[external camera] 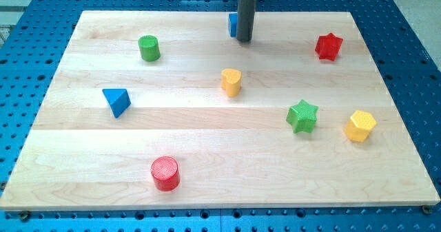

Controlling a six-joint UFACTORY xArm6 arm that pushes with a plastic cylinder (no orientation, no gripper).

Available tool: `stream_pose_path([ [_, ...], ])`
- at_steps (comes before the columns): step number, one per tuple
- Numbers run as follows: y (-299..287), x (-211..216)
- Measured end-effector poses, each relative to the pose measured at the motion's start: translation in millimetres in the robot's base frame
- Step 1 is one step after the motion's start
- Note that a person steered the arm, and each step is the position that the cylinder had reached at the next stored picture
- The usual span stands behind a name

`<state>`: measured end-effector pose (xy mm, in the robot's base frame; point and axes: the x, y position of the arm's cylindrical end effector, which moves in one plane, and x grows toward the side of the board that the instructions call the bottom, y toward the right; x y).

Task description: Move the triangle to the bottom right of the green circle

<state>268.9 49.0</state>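
Observation:
The blue triangle (117, 101) lies at the view's left, on the wooden board (207, 156). The green circle (149, 48) stands above it and a little to its right, near the view's top left. My tip (244, 39) is at the view's top centre, far to the right of the green circle and well above and right of the triangle. It touches neither. A blue block (233, 24) sits right behind the rod, mostly hidden by it.
A yellow heart-like block (231, 82) stands below my tip. A red star (329, 47) is at the top right, a green star (302, 116) and a yellow hexagon (360, 126) at the right, a red circle (165, 173) at the bottom left.

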Motion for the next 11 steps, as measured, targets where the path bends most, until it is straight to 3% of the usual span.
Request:
stream_pose_path([
  [1, -43, 36],
  [2, -109, 119],
  [3, -131, 206],
  [4, -201, 263],
  [5, -217, 210],
  [7, -205, 145],
  [9, -249, 175],
  [10, -280, 150],
  [11, -260, 121],
])
